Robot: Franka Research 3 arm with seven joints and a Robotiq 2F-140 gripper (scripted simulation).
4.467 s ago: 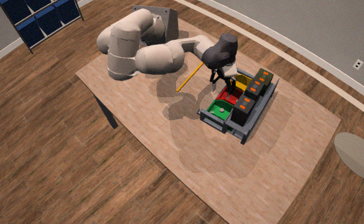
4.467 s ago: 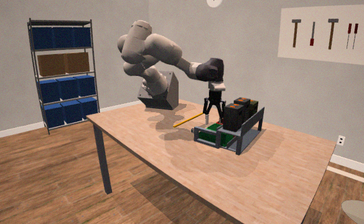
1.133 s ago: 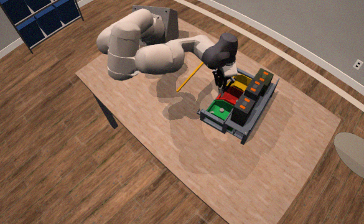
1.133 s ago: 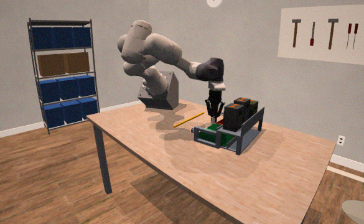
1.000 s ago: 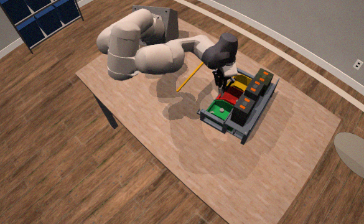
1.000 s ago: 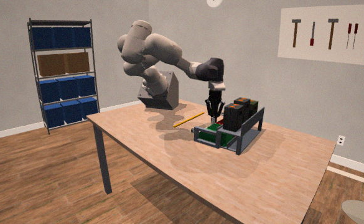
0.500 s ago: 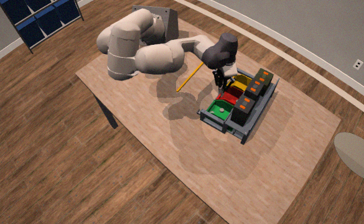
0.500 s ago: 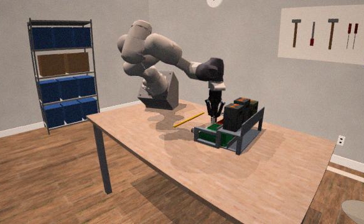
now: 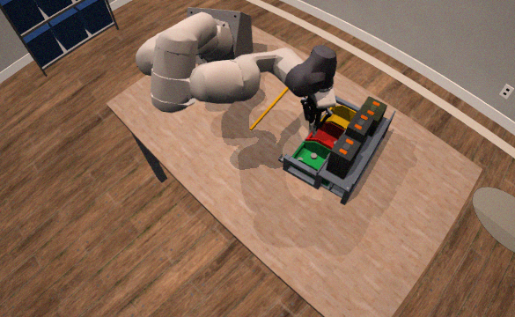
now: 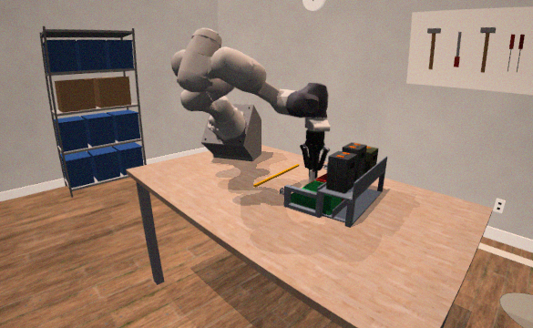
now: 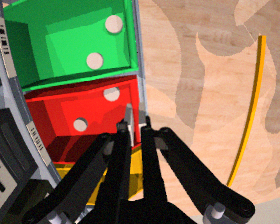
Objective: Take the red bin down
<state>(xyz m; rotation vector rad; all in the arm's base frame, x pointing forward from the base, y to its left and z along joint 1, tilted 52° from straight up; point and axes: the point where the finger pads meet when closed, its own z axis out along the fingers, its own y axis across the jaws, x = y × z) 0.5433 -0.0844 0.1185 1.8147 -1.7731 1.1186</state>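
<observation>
The red open bin (image 9: 326, 136) (image 10: 323, 178) (image 11: 64, 110) sits in the middle slot of the low grey shelf (image 9: 364, 161) (image 10: 363, 183), between a green bin (image 9: 308, 153) (image 10: 308, 189) (image 11: 60, 36) and a yellow bin (image 9: 341, 115). Two pale round parts (image 11: 111, 94) lie in the red bin. My gripper (image 9: 313, 125) (image 10: 312, 173) (image 11: 136, 111) points down at the bin's open front and is shut on its thin front lip. The bin rests in its slot on the shelf.
Three dark boxes (image 9: 345, 153) (image 10: 342, 170) with orange marks stand on the shelf's upper level behind the bins. A yellow stick (image 9: 268, 109) (image 10: 275, 175) (image 11: 251, 116) lies on the wooden table (image 9: 283, 242) left of the shelf. The arm's base stands at the table's far end.
</observation>
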